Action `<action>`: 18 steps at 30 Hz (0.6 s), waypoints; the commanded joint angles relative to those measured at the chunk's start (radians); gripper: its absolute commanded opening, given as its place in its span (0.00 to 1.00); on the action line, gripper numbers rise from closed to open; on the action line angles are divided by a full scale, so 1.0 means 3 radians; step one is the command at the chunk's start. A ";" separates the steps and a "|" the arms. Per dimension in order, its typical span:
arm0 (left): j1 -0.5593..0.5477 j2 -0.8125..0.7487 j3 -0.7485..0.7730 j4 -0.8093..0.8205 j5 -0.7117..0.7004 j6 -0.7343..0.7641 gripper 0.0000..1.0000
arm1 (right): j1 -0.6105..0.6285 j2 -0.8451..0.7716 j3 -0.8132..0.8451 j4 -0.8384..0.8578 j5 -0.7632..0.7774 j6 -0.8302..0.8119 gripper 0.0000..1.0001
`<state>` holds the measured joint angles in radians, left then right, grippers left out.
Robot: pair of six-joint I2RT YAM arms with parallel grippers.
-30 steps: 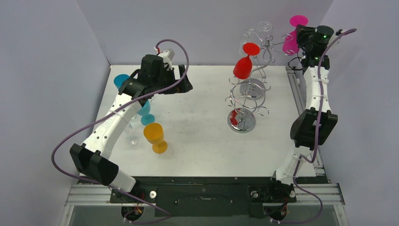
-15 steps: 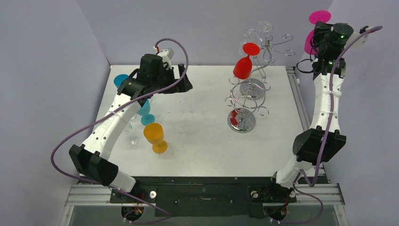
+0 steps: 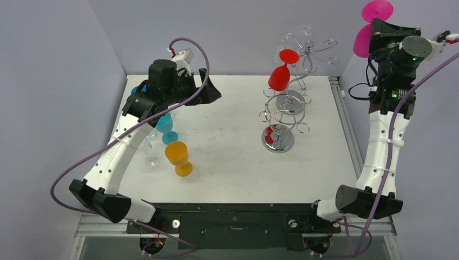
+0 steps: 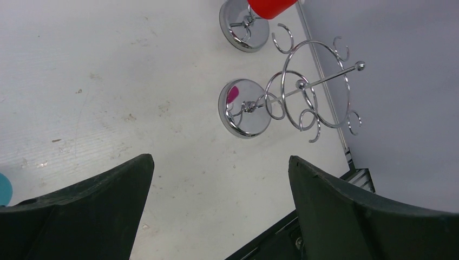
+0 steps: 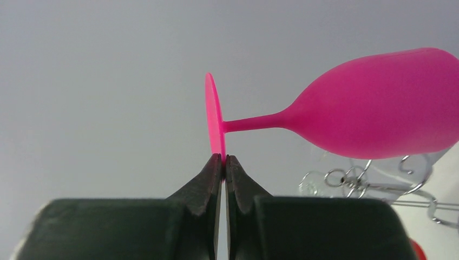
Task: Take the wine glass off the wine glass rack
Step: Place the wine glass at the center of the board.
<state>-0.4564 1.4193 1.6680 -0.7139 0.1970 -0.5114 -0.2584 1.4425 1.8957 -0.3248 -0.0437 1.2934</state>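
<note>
— Looking from above, where was your pink wine glass [image 3: 361, 40]?
— Past the worktop's [image 3: 233, 141] far right corner, off the rack [image 3: 309, 51], right gripper [image 3: 380, 24] pinching its foot.
— Left wrist?
— Left gripper [image 4: 219, 160] spread wide, holding nothing.
— Right wrist?
— Jaws clamped on the foot's rim.

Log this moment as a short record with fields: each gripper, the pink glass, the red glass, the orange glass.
right gripper: shut on the foot rim of the pink wine glass
pink wine glass: in the air at the far right, clear of the wire rack
left gripper: open, empty, over the table
red wine glass: hanging bowl-down on the wire rack
orange glass: on the table, left side
</note>
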 commanded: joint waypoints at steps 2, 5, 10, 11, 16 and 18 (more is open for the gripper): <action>0.0017 -0.0158 0.0252 0.0183 0.0252 -0.0084 0.93 | 0.0119 -0.0317 -0.0006 0.0105 -0.0509 0.0266 0.00; 0.0088 -0.0176 0.0288 0.0314 0.0409 -0.0147 0.93 | 0.0327 -0.0450 0.0003 0.0197 -0.0606 0.0367 0.00; 0.0300 -0.0223 0.0163 0.1039 0.0949 -0.0495 0.93 | 0.0942 -0.0553 -0.0167 0.0486 -0.0653 0.0644 0.00; 0.0331 -0.0225 0.0102 0.1170 0.1031 -0.0576 0.93 | 0.1024 -0.0567 -0.0196 0.0592 -0.0655 0.0680 0.00; 0.0530 -0.0199 -0.0127 0.2228 0.1486 -0.1171 0.94 | 0.1545 -0.0599 -0.0532 0.1018 -0.0584 0.1053 0.00; 0.0591 -0.0161 -0.0208 0.2636 0.1584 -0.1385 0.94 | 0.1731 -0.0585 -0.0614 0.1227 -0.0533 0.1159 0.00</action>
<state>-0.3130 1.3766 1.6413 -0.2749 0.5388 -0.7589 0.1741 1.2713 1.7573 -0.1299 -0.2173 1.5425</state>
